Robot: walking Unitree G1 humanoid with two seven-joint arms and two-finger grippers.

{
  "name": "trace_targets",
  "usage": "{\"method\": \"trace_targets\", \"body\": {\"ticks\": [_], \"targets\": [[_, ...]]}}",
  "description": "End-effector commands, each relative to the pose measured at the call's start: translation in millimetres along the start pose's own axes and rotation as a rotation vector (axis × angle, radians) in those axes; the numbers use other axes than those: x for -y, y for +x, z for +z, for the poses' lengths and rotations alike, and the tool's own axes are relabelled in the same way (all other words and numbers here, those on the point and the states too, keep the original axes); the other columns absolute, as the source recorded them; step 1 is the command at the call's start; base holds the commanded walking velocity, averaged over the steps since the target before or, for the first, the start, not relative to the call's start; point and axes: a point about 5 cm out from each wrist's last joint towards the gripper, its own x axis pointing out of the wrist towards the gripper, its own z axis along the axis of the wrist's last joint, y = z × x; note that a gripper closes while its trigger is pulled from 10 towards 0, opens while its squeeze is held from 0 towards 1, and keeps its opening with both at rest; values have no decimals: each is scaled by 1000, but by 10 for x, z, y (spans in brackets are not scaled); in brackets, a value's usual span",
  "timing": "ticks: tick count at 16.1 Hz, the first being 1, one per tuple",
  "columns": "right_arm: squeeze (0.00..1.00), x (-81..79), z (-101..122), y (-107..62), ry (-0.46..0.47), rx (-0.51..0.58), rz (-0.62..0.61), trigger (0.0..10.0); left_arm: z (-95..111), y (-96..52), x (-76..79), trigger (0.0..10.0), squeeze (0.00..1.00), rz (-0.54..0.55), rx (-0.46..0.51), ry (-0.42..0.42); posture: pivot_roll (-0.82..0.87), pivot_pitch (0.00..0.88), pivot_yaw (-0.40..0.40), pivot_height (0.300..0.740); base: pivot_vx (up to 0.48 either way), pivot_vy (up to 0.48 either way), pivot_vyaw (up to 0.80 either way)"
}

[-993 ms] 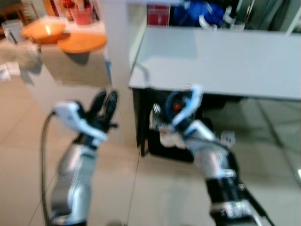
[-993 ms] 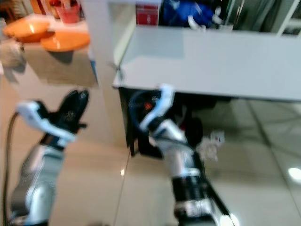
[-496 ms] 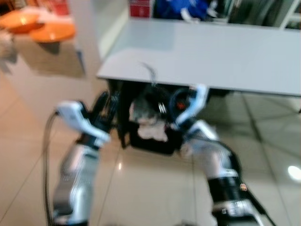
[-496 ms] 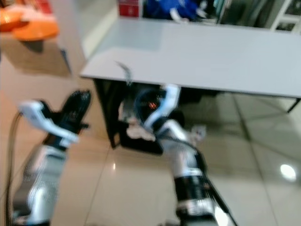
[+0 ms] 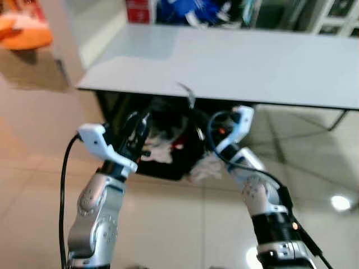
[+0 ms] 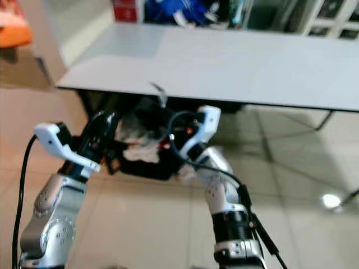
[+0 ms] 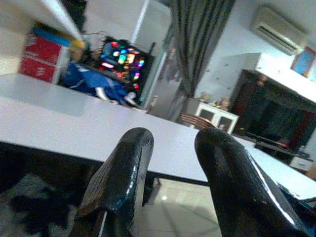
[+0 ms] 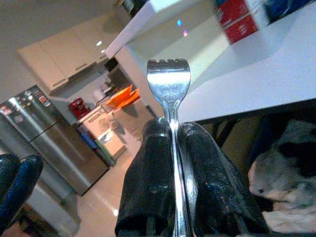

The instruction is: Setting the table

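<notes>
Fork (image 8: 169, 79): I am pinching it upright between my right gripper (image 8: 174, 148) fingers, tines up, centre of the wrist frame; carrying it, I judge, toward the table.
Table (image 5: 235, 61): grey top, spanning the upper frame.
Right arm: reaching forward, bent, lower centre.
Left gripper (image 7: 170, 163): fingers spread, holding nothing, raised lower left.

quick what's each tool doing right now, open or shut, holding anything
Left tool: open, two black fingers apart, holding nothing.
Right tool: shut on a silver metal fork, tines pointing out past the fingertips.
</notes>
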Motion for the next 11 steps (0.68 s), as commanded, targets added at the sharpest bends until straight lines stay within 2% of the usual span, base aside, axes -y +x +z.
{"method": "trace_targets", "body": {"ticks": [1, 4, 5, 7, 8, 9, 11], "targets": [[0, -65, 6, 58, -4, 6, 24, 10000, 7, -3, -41, 10000, 0, 5, -9, 20, -113, 33, 18, 740, 0, -424, 0], [0, -23, -42, 1, -16, -11, -6, 10000, -36, -13, -32, 10000, 0, 7, -23, 17, -121, 39, 16, 740, 0, -426, 0], [0, 9, -70, -34, -17, -16, -27, 10000, -103, -38, -35, 10000, 0, 14, -56, 17, -125, 36, 18, 740, 0, -424, 0], [0, 137, -162, -113, -33, -64, -109, 10000, -273, -78, -105, 10000, 0, 82, -143, 96, -123, 36, 12, 740, 142, 0, 0], [0, 211, -222, -162, -73, -101, -149, 10000, -341, -128, -144, 10000, 0, 85, -181, 106, -125, 39, 12, 740, 0, 0, 0], [0, 286, -278, -216, -73, -133, -191, 10000, -404, -190, -198, 10000, 0, 97, -212, 146, -126, 39, 12, 740, 270, 0, -800], [0, 398, -317, -317, -118, -153, -247, 10000, -474, -284, -288, 10000, 0, 133, -249, 146, -133, 43, 13, 740, 465, 0, -800]]}}
